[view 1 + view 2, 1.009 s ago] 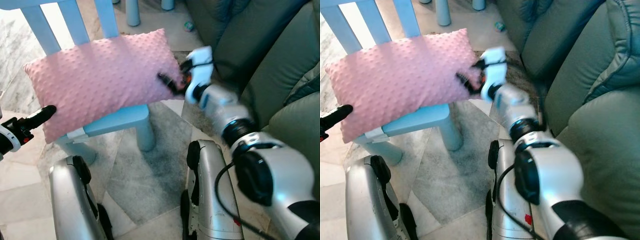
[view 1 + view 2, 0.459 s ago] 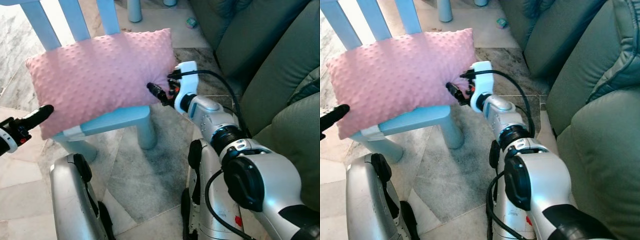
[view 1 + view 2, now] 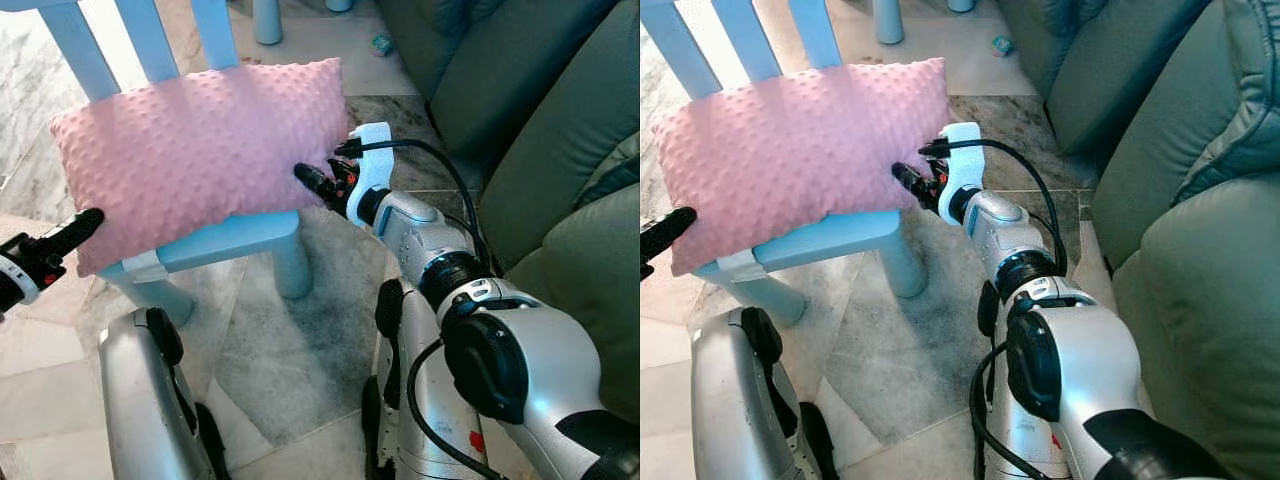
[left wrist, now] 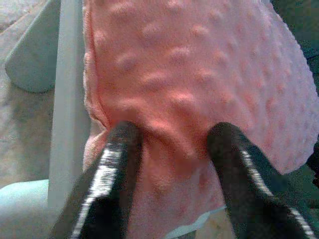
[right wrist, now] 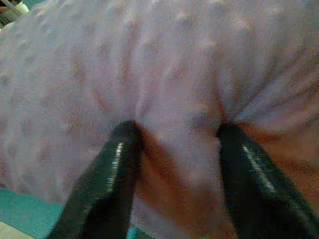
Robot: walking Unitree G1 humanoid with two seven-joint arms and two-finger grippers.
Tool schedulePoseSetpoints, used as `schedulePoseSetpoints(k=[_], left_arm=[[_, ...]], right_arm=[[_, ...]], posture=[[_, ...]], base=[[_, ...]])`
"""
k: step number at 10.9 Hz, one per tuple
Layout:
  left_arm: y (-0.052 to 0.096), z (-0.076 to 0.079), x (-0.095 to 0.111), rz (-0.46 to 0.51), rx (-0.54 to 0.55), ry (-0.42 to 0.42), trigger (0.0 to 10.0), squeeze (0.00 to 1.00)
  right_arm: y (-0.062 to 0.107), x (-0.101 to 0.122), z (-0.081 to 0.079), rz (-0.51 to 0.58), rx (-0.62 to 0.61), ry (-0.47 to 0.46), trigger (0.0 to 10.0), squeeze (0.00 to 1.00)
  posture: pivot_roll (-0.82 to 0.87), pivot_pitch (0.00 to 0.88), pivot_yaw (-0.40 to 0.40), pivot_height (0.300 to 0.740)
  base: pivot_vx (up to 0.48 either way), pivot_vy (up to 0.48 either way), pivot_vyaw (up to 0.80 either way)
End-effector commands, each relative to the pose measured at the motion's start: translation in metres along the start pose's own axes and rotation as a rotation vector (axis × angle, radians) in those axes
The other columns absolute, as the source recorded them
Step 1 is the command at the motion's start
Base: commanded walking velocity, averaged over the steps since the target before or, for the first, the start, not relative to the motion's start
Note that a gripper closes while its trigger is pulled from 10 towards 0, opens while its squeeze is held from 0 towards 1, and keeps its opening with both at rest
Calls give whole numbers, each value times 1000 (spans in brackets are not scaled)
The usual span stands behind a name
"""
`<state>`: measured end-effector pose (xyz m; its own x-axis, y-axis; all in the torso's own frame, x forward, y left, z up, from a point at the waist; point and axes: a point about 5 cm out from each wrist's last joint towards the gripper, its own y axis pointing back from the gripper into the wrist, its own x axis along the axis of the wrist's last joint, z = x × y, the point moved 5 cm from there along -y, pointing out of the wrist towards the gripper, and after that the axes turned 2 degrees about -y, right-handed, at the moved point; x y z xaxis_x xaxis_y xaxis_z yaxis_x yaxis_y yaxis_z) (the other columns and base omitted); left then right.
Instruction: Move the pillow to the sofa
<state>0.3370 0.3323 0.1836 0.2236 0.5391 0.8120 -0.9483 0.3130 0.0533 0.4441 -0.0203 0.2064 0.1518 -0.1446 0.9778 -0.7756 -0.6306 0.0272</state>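
Observation:
A pink dotted pillow (image 3: 200,150) lies across the seat of a light blue child's chair (image 3: 235,240). My left gripper (image 3: 85,222) is at the pillow's left end. In the left wrist view its fingers (image 4: 119,149) dig into the plush, standing open with fabric between them. My right gripper (image 3: 308,178) is at the pillow's right end. Its fingers (image 5: 119,149) press into creased pink fabric in the same way. The grey-green sofa (image 3: 540,100) stands to the right.
The chair's slatted back (image 3: 150,40) rises behind the pillow. Marble floor (image 3: 290,350) lies below, with my own silver legs (image 3: 150,400) at the bottom. A small toy (image 3: 380,45) lies on the floor by the sofa's far end.
My right arm swung in and lowered, and its gripper pushed further left into the pillow's right end. The left gripper and the pillow have hardly moved.

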Motion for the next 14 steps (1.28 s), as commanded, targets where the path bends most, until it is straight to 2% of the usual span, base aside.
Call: schedulePoseSetpoints(k=[1,3,4,5,6,9,12,13,14], left_arm=[[5,-6,0,17,29,18,0,0],[8,-20,0,59,114,18,0,0],[9,-29,3,95,174,-8,0,0],[12,-39,5,151,254,-35,0,0],[13,-44,1,163,280,-38,0,0],[9,-39,-12,149,235,-21,0,0],[-2,-27,-2,188,199,-67,0,0],[-3,-21,7,218,201,-170,0,0],[-2,-7,31,357,228,-345,0,0]], right_arm=[[2,-12,-1,-32,13,-3,0,0],[4,-15,3,-45,11,19,0,0],[4,-17,3,-48,11,24,0,0],[4,-21,0,-57,21,32,0,0],[4,-26,-3,-70,37,44,0,0],[4,-28,-4,-78,44,63,0,0],[3,-25,-6,-70,54,78,0,0],[3,-24,-6,-65,56,87,0,0],[2,-18,-8,-44,62,103,0,0]], posture=[[17,383,-62,360],[12,387,-67,360],[8,392,-71,360],[7,399,-76,360],[3,402,-78,360],[-4,409,-82,360],[-10,409,-82,360],[-13,407,-80,360],[-15,399,-78,360]], base=[[0,0,0],[0,0,0],[0,0,0],[0,0,0],[0,0,0],[0,0,0],[0,0,0],[0,0,0],[0,0,0]])
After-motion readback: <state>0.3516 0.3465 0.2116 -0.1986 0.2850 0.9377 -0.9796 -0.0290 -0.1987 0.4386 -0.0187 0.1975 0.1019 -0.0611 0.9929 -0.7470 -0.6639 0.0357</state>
